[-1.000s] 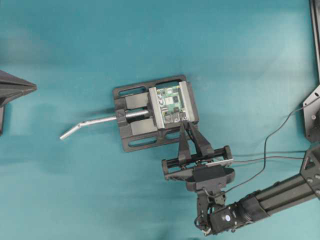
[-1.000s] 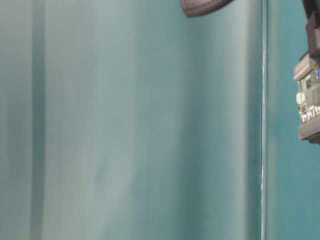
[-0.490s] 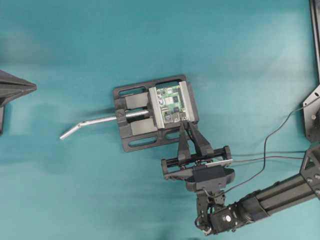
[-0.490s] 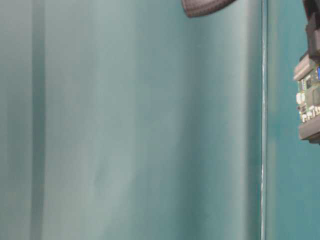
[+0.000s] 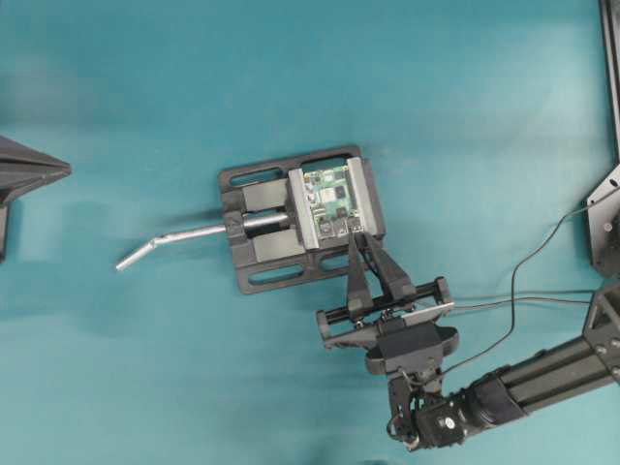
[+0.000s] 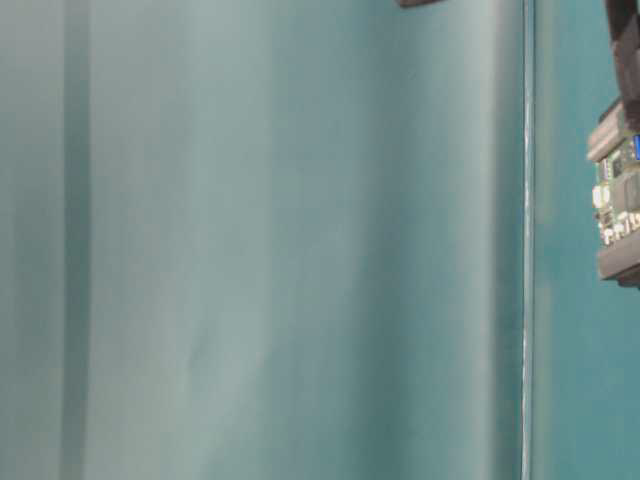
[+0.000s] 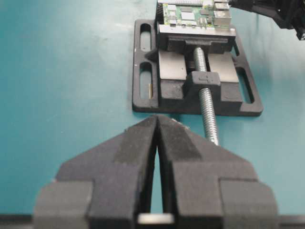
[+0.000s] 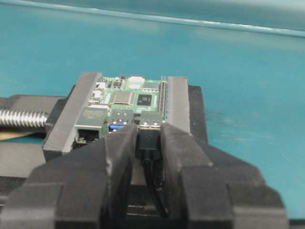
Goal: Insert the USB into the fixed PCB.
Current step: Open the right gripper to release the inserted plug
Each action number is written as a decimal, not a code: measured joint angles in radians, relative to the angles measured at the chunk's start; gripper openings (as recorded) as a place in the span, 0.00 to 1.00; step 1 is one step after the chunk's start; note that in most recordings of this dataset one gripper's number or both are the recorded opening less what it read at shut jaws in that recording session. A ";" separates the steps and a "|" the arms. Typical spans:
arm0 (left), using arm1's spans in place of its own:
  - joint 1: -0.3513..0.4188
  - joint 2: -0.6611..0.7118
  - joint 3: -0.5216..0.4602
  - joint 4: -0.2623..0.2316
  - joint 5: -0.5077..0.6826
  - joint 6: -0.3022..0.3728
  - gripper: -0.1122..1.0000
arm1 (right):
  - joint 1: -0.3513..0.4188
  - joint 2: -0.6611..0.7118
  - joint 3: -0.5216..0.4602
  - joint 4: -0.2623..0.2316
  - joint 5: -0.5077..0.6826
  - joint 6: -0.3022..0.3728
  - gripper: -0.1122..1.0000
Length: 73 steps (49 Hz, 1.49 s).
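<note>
So the right gripper [image 8: 148, 143] has its two black foam-padded fingers [image 8: 119, 148] pinched around the USB [image 8: 149, 139], a small black plug whose thin black cable [image 8: 155, 186] runs back down between the fingers toward the wrist. The plug's front end sits right up against the silver connector blocks on the near edge of the fixed PCB [image 8: 131, 102]; the metal tip itself is hidden, so I can't tell how deep it is in the socket, or if it's in at all.

From overhead, that gripper [image 5: 360, 242] comes in from about 5 o'clock of the board [image 5: 331, 201], fingertips touching the board's lower right corner. The right arm [image 5: 523, 387] stretches off toward the bottom right edge of the frame, with thin black wires [image 5: 523, 266] looping out to 3 o'clock.

The green board is clamped flat between the grey jaws of a black vise [image 5: 262, 257], sitting on the teal table [image 5: 145, 97]. The vise's silver bent handle [image 5: 174, 240] sticks out to 9 o'clock.

The left gripper [image 7: 157, 138] is well apart from all this, off at 9 o'clock. In its own camera the fingers [image 7: 133, 148] are pressed together at the tips, holding nothing, pointing at the vise screw [image 7: 206, 109] with the board at 12 o'clock.

The table-level view only catches a sliver of the board [image 6: 620, 195] at the right edge.
</note>
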 measured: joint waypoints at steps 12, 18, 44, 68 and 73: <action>0.002 0.000 0.000 0.000 -0.002 0.002 0.10 | 0.000 0.000 0.000 -0.002 0.003 0.002 0.28; 0.000 0.002 0.000 0.000 0.000 0.002 0.10 | 0.000 -0.002 0.002 0.000 0.011 0.003 0.28; 0.002 0.002 0.000 0.000 0.000 0.002 0.10 | 0.015 -0.002 -0.002 0.037 0.028 0.002 0.29; 0.000 0.002 0.000 0.000 0.000 0.000 0.10 | 0.035 -0.002 -0.002 0.040 0.028 0.000 0.44; 0.002 0.002 0.000 -0.002 0.000 0.000 0.10 | 0.038 -0.002 -0.003 0.040 0.028 0.000 0.44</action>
